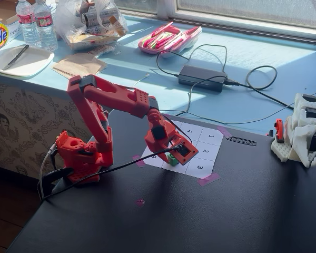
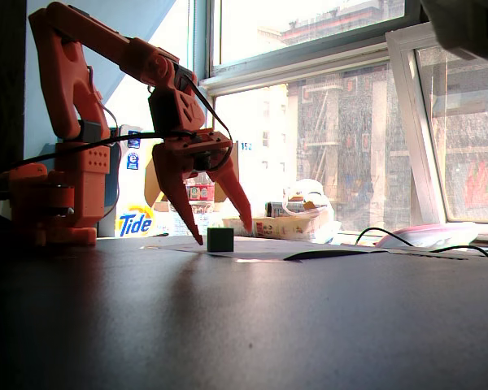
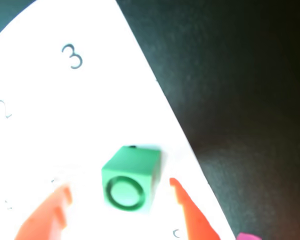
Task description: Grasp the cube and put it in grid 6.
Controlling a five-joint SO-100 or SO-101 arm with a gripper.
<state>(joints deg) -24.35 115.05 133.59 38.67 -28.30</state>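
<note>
The small green cube [image 3: 130,177] with a dark ring on its facing side rests on the white numbered sheet [image 1: 203,153]. In a fixed view the cube [image 1: 172,159] sits in the front row between the cells marked 9 and 3. That is grid 6 [image 1: 181,168], whose digit is hidden. My red gripper [image 3: 119,184] is open, pointing down with one fingertip on each side of the cube and a gap on both sides. From the low fixed view the fingertips [image 2: 199,240] reach the sheet beside the cube [image 2: 220,239].
The sheet lies taped on a black table [image 1: 200,221]. A white robot part [image 1: 304,132] stands at the right edge. A black power adapter [image 1: 201,78] with cables, bottles [image 1: 37,23] and a plate [image 1: 21,60] lie on the blue ledge behind.
</note>
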